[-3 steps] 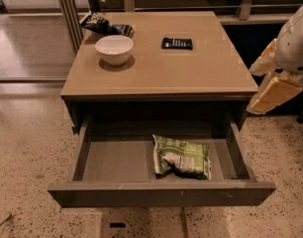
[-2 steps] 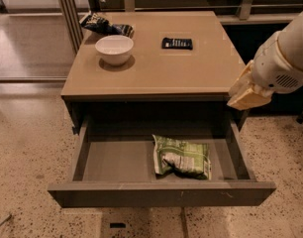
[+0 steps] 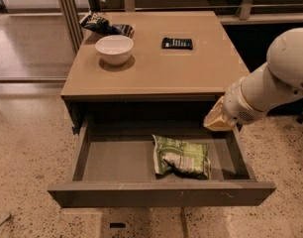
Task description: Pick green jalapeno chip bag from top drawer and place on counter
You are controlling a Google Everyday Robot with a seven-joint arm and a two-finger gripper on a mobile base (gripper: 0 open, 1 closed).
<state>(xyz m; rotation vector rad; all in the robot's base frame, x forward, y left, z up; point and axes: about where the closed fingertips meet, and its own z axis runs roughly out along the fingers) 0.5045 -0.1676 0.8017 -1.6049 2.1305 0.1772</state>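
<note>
Top drawer [image 3: 117, 161] is pulled fully open, sticking out below the counter's [image 3: 156, 71] front edge, with its grey interior showing. Green jalapeno chip bag [image 3: 182, 156] lies flat on the drawer floor, forward of the counter's front edge and right of the counter's middle. The bag is crumpled, its long side runs parallel to the counter front, and nothing touches it.

Gripper [image 3: 218, 120] hangs just below and in front of the counter's front right corner, over the drawer's right rear area. It is up and to the right of the chip bag and clearly apart from it. Only its tan end shows, so whether it is spread or closed can't be told, and it holds nothing visible. White arm [image 3: 270, 81] comes in from beyond the counter's right edge, angled down toward that corner.

On the counter:
- a white bowl [image 3: 114, 48] at rear left, upright
- a dark blue/black snack bag [image 3: 104, 25] at the rear left corner, just behind the bowl
- a small flat black device [image 3: 177, 43] at rear centre, well apart from the bowl

Speckled terrazzo floor [image 3: 27, 133] lies left of the counter and in front of it
</note>
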